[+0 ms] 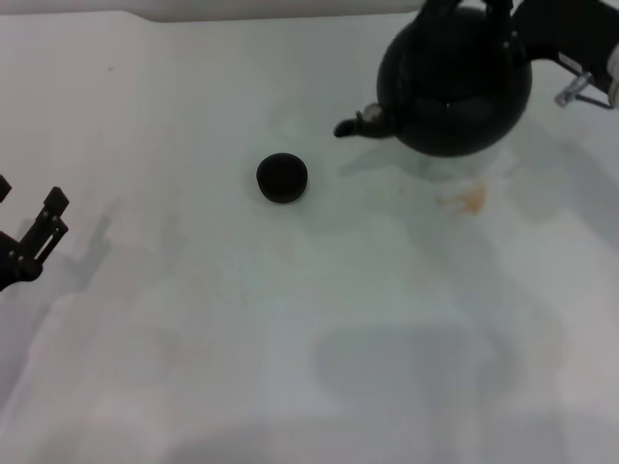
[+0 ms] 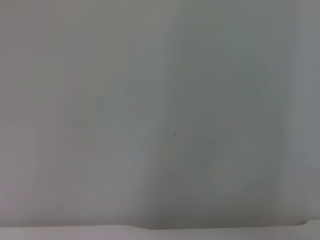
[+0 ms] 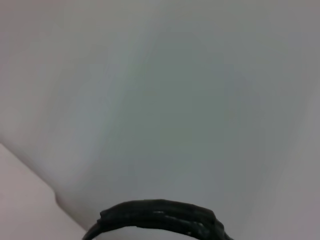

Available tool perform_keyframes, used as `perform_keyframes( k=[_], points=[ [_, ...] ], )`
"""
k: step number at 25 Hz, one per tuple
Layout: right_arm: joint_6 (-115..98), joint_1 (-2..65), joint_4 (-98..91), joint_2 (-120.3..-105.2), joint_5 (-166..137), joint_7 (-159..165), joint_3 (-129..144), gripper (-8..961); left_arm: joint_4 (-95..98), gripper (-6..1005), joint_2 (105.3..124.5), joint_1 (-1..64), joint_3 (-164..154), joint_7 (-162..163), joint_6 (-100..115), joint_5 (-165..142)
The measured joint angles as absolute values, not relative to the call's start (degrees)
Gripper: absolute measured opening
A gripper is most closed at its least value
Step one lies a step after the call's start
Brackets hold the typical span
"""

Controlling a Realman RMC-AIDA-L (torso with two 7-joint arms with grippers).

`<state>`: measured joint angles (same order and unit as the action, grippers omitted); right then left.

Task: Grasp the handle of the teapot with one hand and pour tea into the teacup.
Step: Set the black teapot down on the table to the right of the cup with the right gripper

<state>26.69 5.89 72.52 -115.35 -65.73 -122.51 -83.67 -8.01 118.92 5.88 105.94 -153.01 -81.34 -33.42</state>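
The large round black teapot (image 1: 455,82) is at the back right of the head view, its short spout (image 1: 356,124) pointing left toward the teacup. Its shadow lies offset on the table beneath it. My right gripper (image 1: 510,17) reaches in from the top right corner and is shut on the handle (image 1: 437,12), whose rough black arch (image 3: 160,214) also shows in the right wrist view. The tiny dark teacup (image 1: 282,178) stands on the table, to the left of and nearer than the spout, apart from it. At the far left edge my left gripper (image 1: 27,224) is parked, open and holding nothing.
The white table (image 1: 309,329) spreads across the view. A small orange-brown stain (image 1: 469,199) marks it just in front of the teapot. The left wrist view shows only bare white surface (image 2: 160,120).
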Motion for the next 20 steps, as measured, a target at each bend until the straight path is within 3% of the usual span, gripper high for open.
perform_keyframes(
  k=[20],
  points=[
    [37.5,7.3,59.8,-115.33,-56.4,-138.9,-85.5,104,-8.0,740,118.82,6.7,105.8,-153.0,-81.2,-33.8]
  ],
)
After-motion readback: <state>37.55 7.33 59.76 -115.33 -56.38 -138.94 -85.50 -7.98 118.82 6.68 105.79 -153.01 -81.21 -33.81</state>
